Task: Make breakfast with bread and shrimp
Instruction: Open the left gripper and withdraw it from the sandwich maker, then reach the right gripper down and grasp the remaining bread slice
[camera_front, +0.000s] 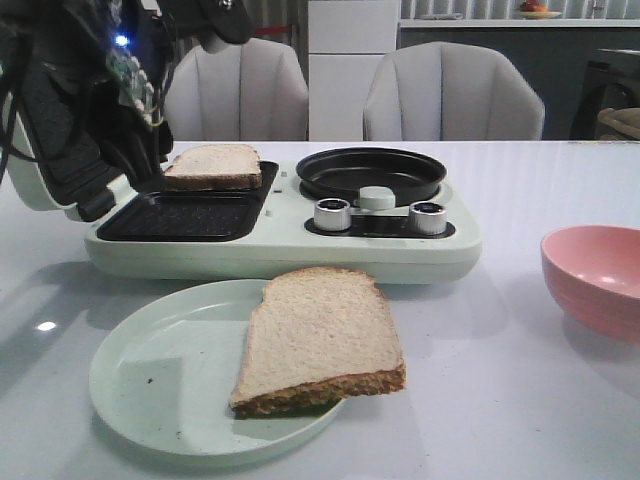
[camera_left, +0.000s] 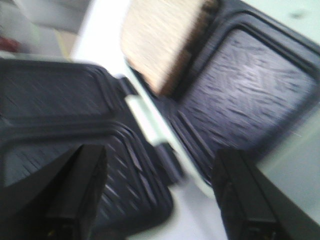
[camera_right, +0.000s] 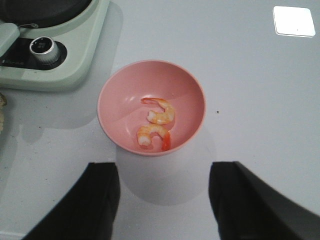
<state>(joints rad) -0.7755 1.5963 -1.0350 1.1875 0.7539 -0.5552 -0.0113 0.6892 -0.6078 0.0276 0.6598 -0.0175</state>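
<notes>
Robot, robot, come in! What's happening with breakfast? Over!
Both grippers open, empty. One beige bread slice on black grill plate, other on pale green plate. Two pink-orange shrimp wait in pink bowl. Nothing blocking.

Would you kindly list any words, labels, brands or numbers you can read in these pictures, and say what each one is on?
No text can be read in any view.
Pale green breakfast-maker appliance: no brand or label visible on its body.
Two silver round knobs: any markings are too small to read; the knob in the right wrist view is also illegible.
Pink round bowl, pale green round plate: plain, no print.
Left wrist view: too blurred for any text.
</notes>
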